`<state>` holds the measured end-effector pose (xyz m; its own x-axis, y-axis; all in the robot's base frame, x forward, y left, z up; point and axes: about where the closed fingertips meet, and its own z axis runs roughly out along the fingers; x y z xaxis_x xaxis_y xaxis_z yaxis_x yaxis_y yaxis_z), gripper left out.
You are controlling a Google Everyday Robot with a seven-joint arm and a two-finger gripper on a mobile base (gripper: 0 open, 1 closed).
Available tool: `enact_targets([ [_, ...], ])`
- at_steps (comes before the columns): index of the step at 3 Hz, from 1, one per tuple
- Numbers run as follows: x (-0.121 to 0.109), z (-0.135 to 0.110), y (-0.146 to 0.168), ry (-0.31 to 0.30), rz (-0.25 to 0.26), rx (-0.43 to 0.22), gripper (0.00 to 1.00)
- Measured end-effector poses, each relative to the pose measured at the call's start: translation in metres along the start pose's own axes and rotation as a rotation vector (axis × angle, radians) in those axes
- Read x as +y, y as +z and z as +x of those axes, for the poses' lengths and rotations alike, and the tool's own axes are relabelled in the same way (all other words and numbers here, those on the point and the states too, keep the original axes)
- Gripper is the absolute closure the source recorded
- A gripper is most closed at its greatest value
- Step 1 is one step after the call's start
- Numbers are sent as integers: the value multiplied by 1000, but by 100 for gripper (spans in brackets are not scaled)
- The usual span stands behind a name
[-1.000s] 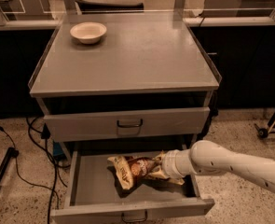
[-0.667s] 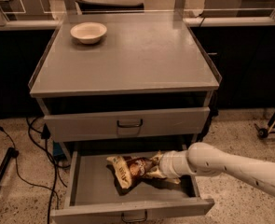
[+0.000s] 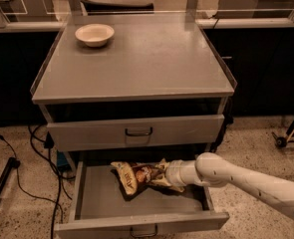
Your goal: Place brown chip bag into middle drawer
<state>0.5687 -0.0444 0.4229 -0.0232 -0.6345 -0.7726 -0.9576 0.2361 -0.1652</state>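
The brown chip bag [image 3: 136,175] lies in the tray of the open middle drawer [image 3: 94,202], dark brown with pale print and yellow-cream ends, toward the tray's back. My gripper [image 3: 162,176] reaches in from the right on a white arm, right at the bag's right end; the bag and the wrist hide its tips. The drawer is pulled out, its front panel [image 3: 141,224] low in the camera view with a small dark handle.
A closed grey drawer [image 3: 136,132] with a like handle sits above the open one. A pale round bowl [image 3: 94,34] stands on the cabinet top at back left. Black cables [image 3: 42,148] trail on the floor to the left. A wheeled stand [image 3: 290,133] is at right.
The arm has pushed a little further left into the drawer, and the bag with it. Drawer and bowl have not moved.
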Motion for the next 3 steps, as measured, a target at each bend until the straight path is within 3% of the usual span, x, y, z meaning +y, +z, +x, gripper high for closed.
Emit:
enact_targets([
  [2,-2,7,46,-1,-46,-54,100],
  [3,-2,7,46,-1,-46,-54,82],
])
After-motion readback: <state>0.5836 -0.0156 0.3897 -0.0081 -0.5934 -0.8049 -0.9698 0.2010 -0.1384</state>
